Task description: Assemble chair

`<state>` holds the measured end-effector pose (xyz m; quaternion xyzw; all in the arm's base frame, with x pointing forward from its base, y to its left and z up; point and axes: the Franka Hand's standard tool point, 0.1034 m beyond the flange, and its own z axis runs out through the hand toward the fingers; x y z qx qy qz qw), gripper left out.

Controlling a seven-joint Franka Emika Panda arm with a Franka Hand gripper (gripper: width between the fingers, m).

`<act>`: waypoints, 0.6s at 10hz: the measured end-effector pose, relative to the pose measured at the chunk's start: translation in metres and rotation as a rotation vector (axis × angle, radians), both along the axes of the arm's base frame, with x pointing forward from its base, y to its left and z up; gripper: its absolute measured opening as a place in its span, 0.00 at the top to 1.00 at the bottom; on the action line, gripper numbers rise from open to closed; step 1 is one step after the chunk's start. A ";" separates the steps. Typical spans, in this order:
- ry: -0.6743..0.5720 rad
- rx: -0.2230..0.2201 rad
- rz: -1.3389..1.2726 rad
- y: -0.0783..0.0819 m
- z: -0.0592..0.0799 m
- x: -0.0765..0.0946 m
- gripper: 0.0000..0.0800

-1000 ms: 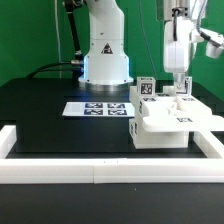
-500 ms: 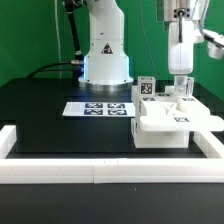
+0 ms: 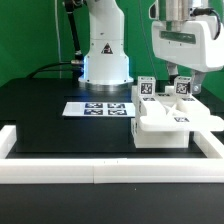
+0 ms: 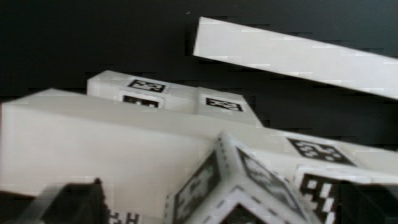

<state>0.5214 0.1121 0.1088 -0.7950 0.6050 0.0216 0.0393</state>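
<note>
The chair's white parts (image 3: 168, 122) stand joined in a blocky cluster at the exterior view's right. Two tagged pieces rise from it, one (image 3: 147, 90) at its back left and one (image 3: 183, 88) at its back right. My gripper (image 3: 181, 77) hangs just above the right tagged piece, open and holding nothing. In the wrist view that tagged piece (image 4: 240, 180) points up between the spread jaws, and one dark finger (image 4: 71, 200) shows on each side of it. Beyond lies the white block (image 4: 71, 125) with two tags on its far edge.
The marker board (image 3: 98, 108) lies flat in front of the robot's base (image 3: 105, 60). White border rails run along the front (image 3: 100, 166), the left (image 3: 8, 140) and the right (image 3: 214, 145) of the black table. A white rail (image 4: 302, 50) also crosses the wrist view.
The gripper has opened, letting go of the right tagged piece. The hand has turned, so its broad face now shows in the exterior view. The chair parts stay put.
</note>
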 end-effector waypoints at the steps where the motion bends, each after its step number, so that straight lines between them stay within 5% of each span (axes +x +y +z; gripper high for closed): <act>1: -0.010 -0.002 0.104 0.000 0.000 0.001 0.19; 6: -0.043 -0.013 0.449 -0.002 0.002 0.003 0.19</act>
